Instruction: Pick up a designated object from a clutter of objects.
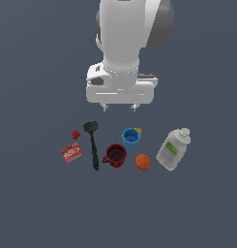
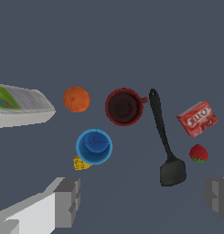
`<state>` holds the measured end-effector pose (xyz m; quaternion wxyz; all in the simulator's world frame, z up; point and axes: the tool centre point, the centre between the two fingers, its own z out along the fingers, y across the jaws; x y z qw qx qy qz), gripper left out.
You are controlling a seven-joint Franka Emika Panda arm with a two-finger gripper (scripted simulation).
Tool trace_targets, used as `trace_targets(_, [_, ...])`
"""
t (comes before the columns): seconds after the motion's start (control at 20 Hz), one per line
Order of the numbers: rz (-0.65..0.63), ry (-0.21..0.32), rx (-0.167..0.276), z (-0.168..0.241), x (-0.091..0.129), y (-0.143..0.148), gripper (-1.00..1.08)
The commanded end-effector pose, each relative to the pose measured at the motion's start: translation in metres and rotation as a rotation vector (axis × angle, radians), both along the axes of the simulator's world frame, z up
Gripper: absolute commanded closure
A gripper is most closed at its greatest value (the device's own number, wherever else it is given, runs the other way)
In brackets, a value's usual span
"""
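**Desk:** Where is the target as the white robot gripper (image 1: 120, 107) hangs above the clutter?

**Field:** The small round orange ball (image 1: 143, 162) lies on the grey floor, at about four o'clock from the blue plastic cup (image 1: 131, 138), between the dark red mug (image 1: 115, 155) and the white bottle with a green label (image 1: 173, 148), touching neither. The fingers (image 2: 67, 201) are spread wide, holding nothing.

**Desk:** What would a clean pick call for?

**Field:** In my judgement, centring over the ball first, then dropping straight down so one finger slips between ball and mug, the other clear of the bottle. The black spatula (image 1: 94, 143) sits well apart.
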<state>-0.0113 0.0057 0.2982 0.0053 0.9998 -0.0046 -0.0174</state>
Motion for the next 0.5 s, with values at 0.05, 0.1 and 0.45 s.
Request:
trace_targets(0.05, [0.017, 0.0, -0.001, -0.002, 0.002, 0.001, -0.92])
trace_targets(0.1, [0.027, 0.0, -0.002, -0.003, 0.002, 0.001, -0.92])
trace_targets(0.45, [0.136, 0.0, -0.007, -0.016, 0.012, 0.007, -0.92])
